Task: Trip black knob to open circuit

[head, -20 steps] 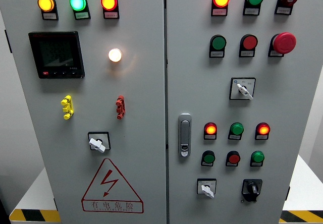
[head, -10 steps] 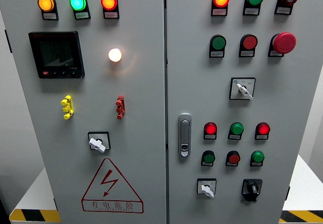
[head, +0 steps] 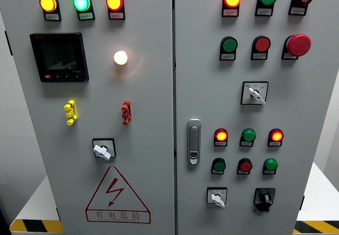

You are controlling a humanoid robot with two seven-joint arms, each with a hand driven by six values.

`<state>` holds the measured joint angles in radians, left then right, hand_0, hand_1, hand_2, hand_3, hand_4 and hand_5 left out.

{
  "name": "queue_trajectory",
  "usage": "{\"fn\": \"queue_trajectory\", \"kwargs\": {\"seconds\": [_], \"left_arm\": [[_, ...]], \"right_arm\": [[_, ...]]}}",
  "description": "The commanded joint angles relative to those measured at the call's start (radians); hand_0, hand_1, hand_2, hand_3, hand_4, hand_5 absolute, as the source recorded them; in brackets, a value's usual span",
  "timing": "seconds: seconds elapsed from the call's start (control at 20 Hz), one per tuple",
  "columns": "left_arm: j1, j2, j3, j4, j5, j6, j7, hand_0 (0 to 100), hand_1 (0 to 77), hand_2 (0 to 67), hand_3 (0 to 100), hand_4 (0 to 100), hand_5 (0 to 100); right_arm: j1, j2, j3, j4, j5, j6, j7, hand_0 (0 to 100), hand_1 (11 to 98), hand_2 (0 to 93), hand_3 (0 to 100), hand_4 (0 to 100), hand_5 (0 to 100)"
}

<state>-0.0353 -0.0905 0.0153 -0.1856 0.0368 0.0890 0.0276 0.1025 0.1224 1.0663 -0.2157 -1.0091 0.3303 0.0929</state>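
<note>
Facing a grey two-door control cabinet (head: 153, 155) in the head view, the camera is showing no robot hand or arm anywhere, so the state of either hand cannot be told. The black knob (head: 263, 198) is sitting at the lower right of the frame, on the right door, its pointer hanging roughly downward. Nothing is touching it, and by my judgement the task is not yet begun: the whole reach, grasp and turn are remaining.

Surroundings are crowding the target. A white selector switch (head: 216, 198) is sitting just beside it to the left, and a row of three dark pushbuttons (head: 244, 165) is lying just above. Two red lamps (head: 221, 135) are glowing in the row above that, flanking a green one. A red mushroom stop button (head: 297, 44) is projecting at the upper right, well apart. The door latch (head: 194, 141) is standing mid-frame near the seam.

On the left door, a digital meter (head: 59, 56), lit indicator lamps (head: 81, 2) and a hazard triangle (head: 117, 195) are showing. Nothing is blocking the approach; stray contact with neighbouring controls is the likely risk.
</note>
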Motion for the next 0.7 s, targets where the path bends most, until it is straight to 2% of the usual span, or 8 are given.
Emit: {"fn": "queue_trajectory", "kwargs": {"seconds": [0.0, 0.05, 0.15, 0.2, 0.25, 0.3, 0.5, 0.65], "left_arm": [[-0.002, 0.0, 0.0, 0.0, 0.0, 0.0, 0.0, 0, 0.0, 19.5, 26, 10, 9], [0.0, 0.0, 0.0, 0.0, 0.0, 0.0, 0.0, 0, 0.0, 19.5, 26, 10, 9], [0.0, 0.0, 0.0, 0.0, 0.0, 0.0, 0.0, 0, 0.0, 19.5, 26, 10, 9], [-0.002, 0.0, 0.0, 0.0, 0.0, 0.0, 0.0, 0, 0.0, 19.5, 26, 10, 9], [0.0, 0.0, 0.0, 0.0, 0.0, 0.0, 0.0, 0, 0.0, 19.5, 26, 10, 9], [0.0, 0.0, 0.0, 0.0, 0.0, 0.0, 0.0, 0, 0.0, 19.5, 26, 10, 9], [0.0, 0.0, 0.0, 0.0, 0.0, 0.0, 0.0, 0, 0.0, 19.5, 26, 10, 9], [0.0, 0.0, 0.0, 0.0, 0.0, 0.0, 0.0, 0, 0.0, 19.5, 26, 10, 9]], "right_arm": [[0.029, -0.0042, 0.102, -0.022, -0.08, 0.03, -0.004, 86, 33.9, 1.7, 8, 0, 11], [0.032, -0.0103, 0.098, -0.022, -0.08, 0.041, -0.002, 86, 33.8, 1.7, 8, 0, 11], [0.037, -0.0089, 0.072, -0.056, -0.066, 0.035, 0.001, 86, 33.6, 1.7, 8, 0, 11], [0.037, -0.0149, 0.046, -0.059, -0.054, 0.042, 0.001, 86, 33.6, 1.7, 8, 0, 11], [0.039, -0.0256, 0.043, -0.053, -0.04, 0.042, 0.001, 86, 33.6, 1.7, 8, 0, 11], [0.04, -0.0272, 0.062, -0.054, -0.037, 0.044, 0.001, 86, 33.4, 1.6, 8, 0, 11], [0.048, -0.0227, 0.214, -0.039, -0.133, 0.041, 0.001, 85, 33.3, 1.6, 8, 0, 10], [0.048, -0.0104, 0.516, -0.028, -0.484, 0.042, 0.002, 85, 33.4, 1.5, 8, 0, 10]]}}
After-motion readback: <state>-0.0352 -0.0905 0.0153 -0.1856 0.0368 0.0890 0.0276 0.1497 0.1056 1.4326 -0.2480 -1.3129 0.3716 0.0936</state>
